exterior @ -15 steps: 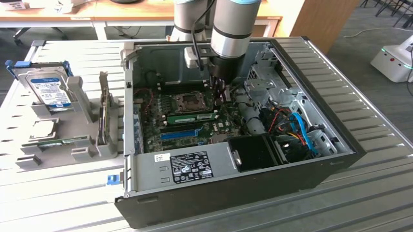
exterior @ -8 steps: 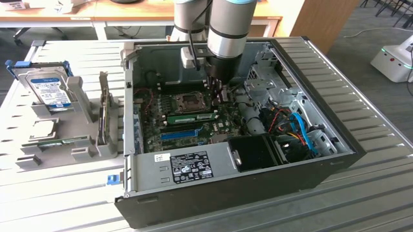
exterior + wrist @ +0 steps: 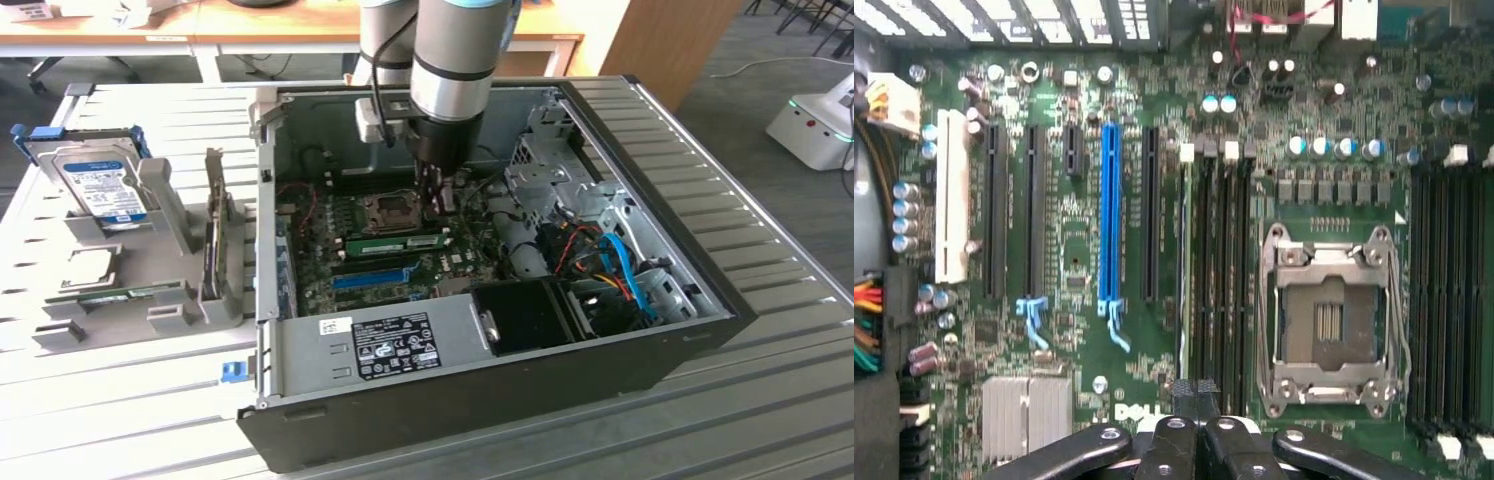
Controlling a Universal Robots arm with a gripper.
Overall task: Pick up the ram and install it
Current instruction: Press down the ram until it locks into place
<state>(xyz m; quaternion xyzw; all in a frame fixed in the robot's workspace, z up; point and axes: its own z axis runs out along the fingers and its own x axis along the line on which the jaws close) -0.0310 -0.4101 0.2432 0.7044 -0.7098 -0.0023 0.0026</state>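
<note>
The open computer case (image 3: 507, 370) holds a green motherboard (image 3: 1084, 220) with one empty processor socket (image 3: 1329, 320), one blue slot (image 3: 1110, 215) and one silver heatsink (image 3: 1026, 410); the ram (image 3: 396, 243) lies seated in a slot beside that socket, just under the gripper (image 3: 437, 198). In the wrist view the jaws look clenched together above the memory slots (image 3: 1219, 260), grasping nothing. On the exterior view's left a grey rack (image 3: 147, 260) holds one blue-labelled hard drive (image 3: 104, 185) and one second green stick (image 3: 127, 295)
</note>
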